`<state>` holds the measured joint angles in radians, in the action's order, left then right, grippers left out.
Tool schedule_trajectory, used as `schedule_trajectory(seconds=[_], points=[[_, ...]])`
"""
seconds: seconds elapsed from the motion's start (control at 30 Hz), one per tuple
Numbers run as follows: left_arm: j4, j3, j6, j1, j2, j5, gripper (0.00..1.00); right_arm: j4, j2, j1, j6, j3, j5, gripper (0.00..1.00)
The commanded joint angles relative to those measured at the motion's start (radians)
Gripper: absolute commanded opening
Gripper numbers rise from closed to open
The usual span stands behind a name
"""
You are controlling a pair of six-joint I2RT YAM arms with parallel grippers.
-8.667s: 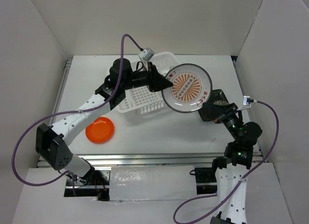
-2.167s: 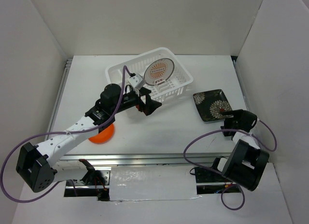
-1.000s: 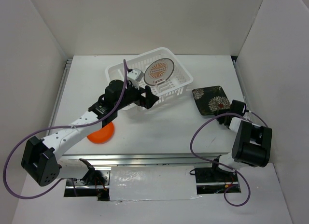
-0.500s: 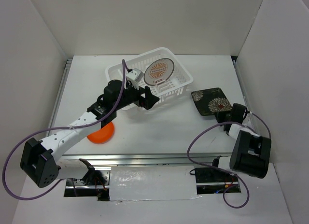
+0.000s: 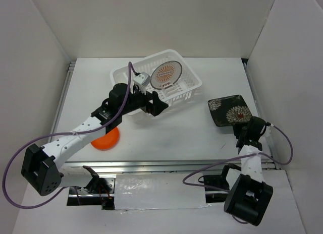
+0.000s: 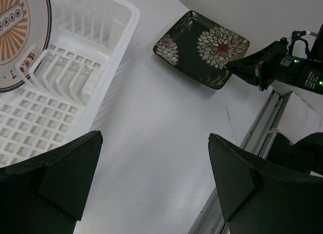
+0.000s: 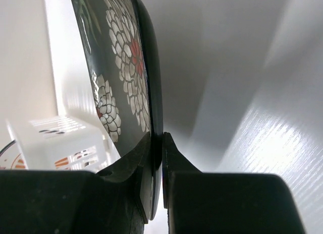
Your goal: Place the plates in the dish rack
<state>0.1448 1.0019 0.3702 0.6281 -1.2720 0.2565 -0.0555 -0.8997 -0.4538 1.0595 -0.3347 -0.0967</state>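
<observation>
The dark square plate (image 5: 229,111) with flower prints is at the right of the table, its near edge pinched in my right gripper (image 5: 243,125). In the right wrist view the plate (image 7: 121,67) stands edge-on between the shut fingers of the gripper (image 7: 161,140). The white sunburst plate (image 5: 166,74) stands upright among the ribs of the white dish rack (image 5: 191,85). Over the rack's near side, my left gripper (image 5: 157,104) hovers open and holds nothing. Its wrist view shows the gripper (image 6: 155,138), rack (image 6: 123,42), sunburst plate (image 6: 20,37) and dark plate (image 6: 202,48). The orange plate (image 5: 107,139) lies partly under the left arm.
White walls enclose the table on three sides. A metal rail (image 5: 151,166) runs along the near edge. A purple cable (image 5: 212,168) loops from the right arm over the rail. The right arm's body (image 6: 287,72) sits nearer than the dark plate.
My right gripper has drawn the dark plate to the right and slightly nearer, turning it, while the right arm's base link swung downward. The left arm has lowered the sunburst plate into the rack and let go; the rack has stayed put.
</observation>
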Motion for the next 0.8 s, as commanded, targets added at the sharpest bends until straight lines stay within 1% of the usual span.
schedule_trajectory(seconds=[0.0, 0.17, 0.27, 0.37, 0.5, 0.63, 0.73, 0.77], points=[[-0.010, 0.073, -0.014, 0.013, -0.004, 0.007, 0.99, 0.085, 0.105, -0.013, -0.004, -0.050, -0.061, 0.00], [-0.021, 0.113, -0.022, 0.016, -0.027, 0.030, 1.00, -0.010, 0.189, -0.017, -0.030, -0.107, -0.054, 0.00], [-0.069, 0.177, -0.040, 0.016, -0.075, 0.041, 1.00, -0.084, 0.257, -0.019, -0.053, -0.156, -0.025, 0.00], [-0.116, 0.285, -0.062, 0.016, -0.125, 0.073, 0.99, -0.162, 0.332, -0.020, -0.076, -0.213, 0.002, 0.00], [-0.142, 0.385, -0.099, 0.018, -0.181, 0.168, 0.98, -0.237, 0.372, -0.026, -0.105, -0.279, -0.009, 0.00], [-0.223, 0.503, -0.146, 0.018, -0.239, 0.159, 0.99, -0.277, 0.387, -0.028, -0.127, -0.342, -0.028, 0.00], [-0.270, 0.630, -0.185, 0.016, -0.280, 0.162, 0.99, -0.294, 0.393, -0.028, -0.147, -0.384, -0.070, 0.00], [-0.312, 0.655, -0.195, 0.016, -0.289, 0.159, 0.99, -0.296, 0.392, -0.028, -0.159, -0.395, -0.089, 0.00]])
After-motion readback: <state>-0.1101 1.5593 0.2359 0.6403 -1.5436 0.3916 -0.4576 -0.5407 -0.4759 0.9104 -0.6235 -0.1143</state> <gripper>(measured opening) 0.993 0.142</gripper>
